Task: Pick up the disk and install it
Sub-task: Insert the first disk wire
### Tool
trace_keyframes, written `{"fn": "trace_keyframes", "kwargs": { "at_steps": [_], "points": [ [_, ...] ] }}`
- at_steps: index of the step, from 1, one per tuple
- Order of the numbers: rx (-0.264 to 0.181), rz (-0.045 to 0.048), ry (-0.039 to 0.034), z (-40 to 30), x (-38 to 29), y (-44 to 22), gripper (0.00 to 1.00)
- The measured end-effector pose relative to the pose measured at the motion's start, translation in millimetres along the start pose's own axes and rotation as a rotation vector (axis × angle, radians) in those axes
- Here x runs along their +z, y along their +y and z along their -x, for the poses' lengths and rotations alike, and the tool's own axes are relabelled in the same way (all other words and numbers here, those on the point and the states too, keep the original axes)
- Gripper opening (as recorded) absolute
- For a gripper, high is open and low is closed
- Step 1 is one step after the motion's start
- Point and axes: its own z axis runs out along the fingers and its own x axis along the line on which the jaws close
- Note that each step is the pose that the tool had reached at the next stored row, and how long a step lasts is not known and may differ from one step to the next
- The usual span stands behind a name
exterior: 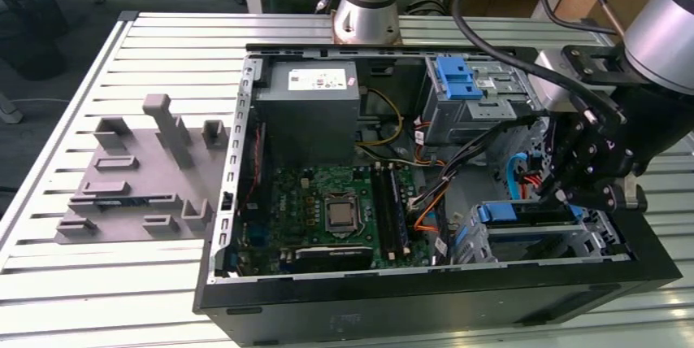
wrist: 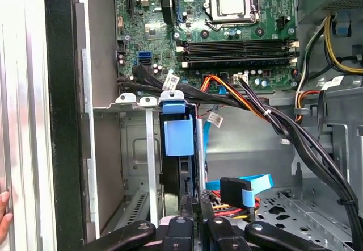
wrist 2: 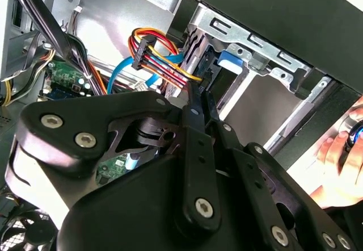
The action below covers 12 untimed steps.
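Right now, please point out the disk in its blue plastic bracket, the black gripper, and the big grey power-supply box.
disk (wrist: 174, 140): first wrist view, blue bracket tab.
gripper (exterior: 566, 193): exterior view, between its fingertips.
power-supply box (exterior: 314, 116): exterior view, grey side.

Exterior view: high, oblique, overlooking the open computer case (exterior: 434, 283) on the slatted worktop (exterior: 162, 267). Both wrist views: close inside the case, looking past the pincer (wrist: 193, 228) linkage; all share the drive cage (wrist: 142, 149).
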Motion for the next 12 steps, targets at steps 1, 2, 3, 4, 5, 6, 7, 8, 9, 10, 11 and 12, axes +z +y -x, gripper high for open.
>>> {"fn": "trace_keyframes", "kwargs": {
  "at_steps": [1,2,3,4,5,6,7,8,9,10,11,12],
  "points": [
    [0.0,0.0002,0.0001,-0.1,0.1,0.0,0.16],
    [0.0,0.0004,0.0001,-0.1,0.3,0.0,0.16],
    [0.001,0.0005,0.0001,-0.2,0.4,0.0,0.16],
    [0.001,0.0007,0.0001,-0.4,0.5,0.0,0.16],
    [0.001,0.0008,0.0,-0.6,0.5,0.0,0.16],
    [0.002,0.0009,0.0001,-0.7,0.6,-0.1,0.16],
    [0.002,0.001,0.0,-0.8,0.6,-0.1,0.16],
    [0.003,0.0012,0.0,-1.0,0.7,-0.3,0.16],
    [0.003,0.0016,0.0001,-1.1,0.7,-0.5,0.16],
    [0.003,0.002,0.0002,-1.1,0.7,-0.9,0.16],
    [0.003,0.0025,-0.0003,-1.2,0.9,-1.2,0.16],
    [0.003,0.003,-0.0005,-1.2,1.1,-1.4,0.16]
  ]
}}
